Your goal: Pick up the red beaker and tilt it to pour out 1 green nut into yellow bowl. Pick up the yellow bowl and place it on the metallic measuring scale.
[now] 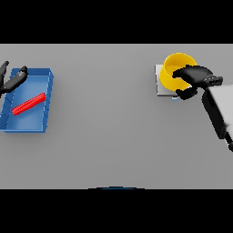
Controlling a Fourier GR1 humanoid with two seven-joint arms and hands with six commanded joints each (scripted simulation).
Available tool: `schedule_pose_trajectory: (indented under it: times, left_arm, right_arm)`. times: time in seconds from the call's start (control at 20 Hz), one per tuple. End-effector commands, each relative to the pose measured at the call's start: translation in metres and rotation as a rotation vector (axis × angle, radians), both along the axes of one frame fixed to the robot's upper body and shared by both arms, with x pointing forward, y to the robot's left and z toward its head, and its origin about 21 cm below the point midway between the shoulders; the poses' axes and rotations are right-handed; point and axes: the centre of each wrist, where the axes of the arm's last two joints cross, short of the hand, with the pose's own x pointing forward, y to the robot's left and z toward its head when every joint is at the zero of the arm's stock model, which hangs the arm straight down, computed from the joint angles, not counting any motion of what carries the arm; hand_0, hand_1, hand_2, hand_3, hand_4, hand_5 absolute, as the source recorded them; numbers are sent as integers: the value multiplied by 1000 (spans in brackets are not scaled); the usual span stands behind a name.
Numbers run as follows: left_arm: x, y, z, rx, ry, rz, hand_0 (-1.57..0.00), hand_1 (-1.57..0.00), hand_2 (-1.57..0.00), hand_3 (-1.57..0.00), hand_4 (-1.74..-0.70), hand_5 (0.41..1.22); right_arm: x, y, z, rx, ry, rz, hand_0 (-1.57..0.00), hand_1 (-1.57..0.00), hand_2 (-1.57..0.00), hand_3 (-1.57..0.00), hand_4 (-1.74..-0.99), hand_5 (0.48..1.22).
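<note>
The right hand (193, 78) had its fingers curled round the yellow bowl (174, 69) on the scale (160, 86); by the left hand's (13, 79) spread fingers, a blue tray (43, 119) held a red stick (28, 104)

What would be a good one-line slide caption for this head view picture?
Right robot hand holds the yellow bowl over the metallic scale; left robot hand hovers by the blue tray.

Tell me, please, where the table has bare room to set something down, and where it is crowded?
The widest free patch is the middle of the grey table, between the blue bin and the yellow bowl, running to the near edge. It is crowded at the right, where the right hand grips the bowl over the metallic scale, and at the left, where the left hand hovers over the bin holding the red beaker.
</note>
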Motion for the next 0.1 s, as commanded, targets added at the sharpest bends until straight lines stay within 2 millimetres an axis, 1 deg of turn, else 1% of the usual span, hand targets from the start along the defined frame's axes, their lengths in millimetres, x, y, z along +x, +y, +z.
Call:
schedule_pose_trajectory:
  times: [0.0,0.05]
  left_arm:
    - [3,-1,1,-4,7,6,1,1,1,1,-720,694]
    - [2,1,1,-5,5,5,1,1,1,1,-720,693]
  right_arm:
    - [0,1,-1,1,2,-7,-49,-79,-129,-297,-1412,771]
    - [0,0,0,-1,4,-8,-39,-63,-103,-272,-1410,759]
